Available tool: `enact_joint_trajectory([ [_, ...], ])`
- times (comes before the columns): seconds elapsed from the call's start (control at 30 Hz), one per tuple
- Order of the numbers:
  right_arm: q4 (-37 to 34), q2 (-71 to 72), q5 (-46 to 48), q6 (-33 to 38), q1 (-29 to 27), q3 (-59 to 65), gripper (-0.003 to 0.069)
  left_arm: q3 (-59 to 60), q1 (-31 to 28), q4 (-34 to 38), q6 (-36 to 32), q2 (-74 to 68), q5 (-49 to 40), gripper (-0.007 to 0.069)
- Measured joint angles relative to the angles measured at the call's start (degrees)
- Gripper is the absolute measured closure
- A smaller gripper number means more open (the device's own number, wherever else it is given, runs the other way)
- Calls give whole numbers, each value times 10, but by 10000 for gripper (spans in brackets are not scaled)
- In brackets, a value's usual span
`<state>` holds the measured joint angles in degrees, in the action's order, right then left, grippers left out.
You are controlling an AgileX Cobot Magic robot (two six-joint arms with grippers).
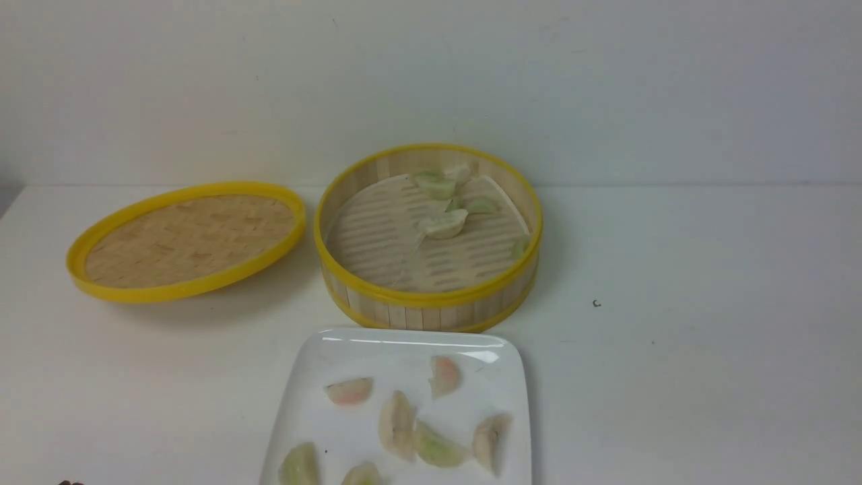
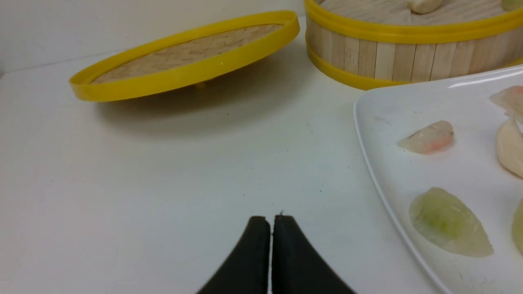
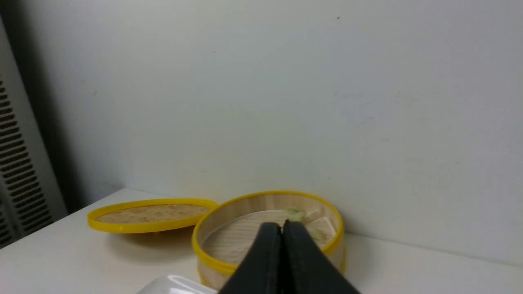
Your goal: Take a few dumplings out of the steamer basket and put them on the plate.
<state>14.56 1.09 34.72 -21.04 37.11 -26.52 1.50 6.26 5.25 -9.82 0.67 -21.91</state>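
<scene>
The steamer basket (image 1: 431,296) stands mid-table with several pale green dumplings (image 1: 444,222) at its far right side. The white square plate (image 1: 316,364) lies in front of it and holds several pink and green dumplings (image 1: 397,424). Neither gripper shows in the front view. In the left wrist view my left gripper (image 2: 271,222) is shut and empty, low over the bare table left of the plate (image 2: 380,134). In the right wrist view my right gripper (image 3: 282,228) is shut and empty, raised in front of the basket (image 3: 212,261).
The shallow woven lid (image 1: 185,239) with a yellow rim lies tilted to the left of the basket. A white wall stands close behind the table. A small dark speck (image 1: 596,304) lies on the table right of the basket.
</scene>
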Motion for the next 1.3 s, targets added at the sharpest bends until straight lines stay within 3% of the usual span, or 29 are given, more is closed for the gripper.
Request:
enact_joint_trajectory([
  [0.23, -118, 0, -64, 103, 0, 18, 673, 0, 0, 0, 1, 0, 0, 631],
  [0.4, -119, 0, -113, 120, -5, 58, 673, 0, 0, 0, 1, 0, 0, 631],
  [0.47, -110, 0, -136, 124, -70, 104, 673, 0, 0, 1, 1, 0, 0, 631],
  [0.5, -110, 0, -136, 124, -77, 108, 673, 0, 0, 1, 1, 0, 0, 631],
  [0.6, -110, 0, -142, 119, -204, 180, 673, 0, 0, 1, 1, 0, 0, 631],
  [0.67, -109, 0, -142, 117, -235, 202, 673, 0, 0, 1, 1, 0, 0, 631],
  [0.73, -108, 0, -142, 122, -307, 259, 673, 0, 0, 1, 1, 0, 0, 631],
  [0.83, -103, -1, -133, 124, -349, 277, 673, 0, 0, 1, 1, 0, 0, 631],
  [1.3, -99, -1, -133, 124, -361, 277, 673, 0, 0, 1, 1, 0, 0, 631],
])
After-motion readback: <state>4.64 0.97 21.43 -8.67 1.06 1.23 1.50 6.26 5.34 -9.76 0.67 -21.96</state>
